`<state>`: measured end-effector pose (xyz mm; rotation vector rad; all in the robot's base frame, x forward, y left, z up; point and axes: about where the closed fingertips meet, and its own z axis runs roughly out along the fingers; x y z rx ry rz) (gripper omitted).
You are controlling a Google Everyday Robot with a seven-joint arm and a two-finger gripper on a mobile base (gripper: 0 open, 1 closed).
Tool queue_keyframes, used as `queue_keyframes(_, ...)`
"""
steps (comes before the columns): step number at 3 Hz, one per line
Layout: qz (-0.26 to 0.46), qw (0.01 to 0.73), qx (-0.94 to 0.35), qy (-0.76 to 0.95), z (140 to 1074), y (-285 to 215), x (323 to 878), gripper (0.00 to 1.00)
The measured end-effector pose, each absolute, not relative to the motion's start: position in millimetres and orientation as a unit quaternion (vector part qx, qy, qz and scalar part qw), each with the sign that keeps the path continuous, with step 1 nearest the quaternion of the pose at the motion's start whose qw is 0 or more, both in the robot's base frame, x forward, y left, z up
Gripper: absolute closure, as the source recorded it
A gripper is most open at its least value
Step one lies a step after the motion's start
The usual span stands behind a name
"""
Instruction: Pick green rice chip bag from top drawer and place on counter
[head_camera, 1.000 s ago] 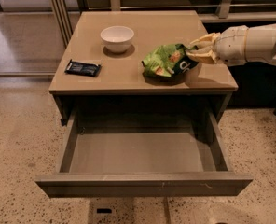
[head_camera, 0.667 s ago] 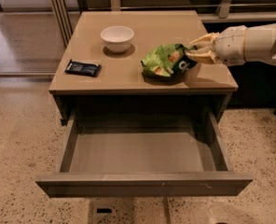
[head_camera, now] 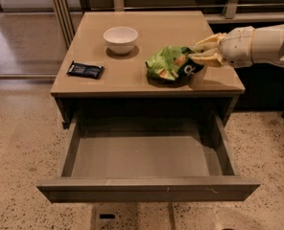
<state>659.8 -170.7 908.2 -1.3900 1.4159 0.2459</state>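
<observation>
1. The end effector (head_camera: 194,51) sits at the right of the frame, just above the bench (head_camera: 156,28), coming in from the right on a pale arm (head_camera: 262,44) that is cut off by the frame edge.
2. I read it as released. Its two cream fingers (head_camera: 210,41) are parted, with a dark gap between the tips.
3. The tips reach the right end of the green rice chip bag (head_camera: 168,63). I cannot tell whether they touch the foil or stop just beside it.
4. The bag lies crumpled on the bench, right of centre and near the front edge. Its black end points toward the end effector, and its far side is hidden by its own folds.
5. The top drawer (head_camera: 147,188) is pulled fully out below the bench, in the lower half of the frame. Its grey floor shows nothing on it, but the back of the drawer, under the bench, is lost in shadow.
6. A white bowl (head_camera: 120,39) stands at upper centre, well apart from the bag. I can see inside it, and it is empty.
7. A small flat black packet (head_camera: 86,70) lies toward the left edge of the bench. Its printing is too small to read.
8. At the bottom edge, under the drawer front, there is a small dark shape (head_camera: 106,216) I cannot make out.
</observation>
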Motion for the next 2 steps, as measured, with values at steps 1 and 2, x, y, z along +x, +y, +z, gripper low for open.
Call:
queue_keyframes(1, 0.103, 0.541, -0.585, 0.596, 908.2, -170.7, 659.8, 0.03)
queue_keyframes(2, 0.104, 0.541, -0.585, 0.596, 908.1, -170.6, 659.8, 0.0)
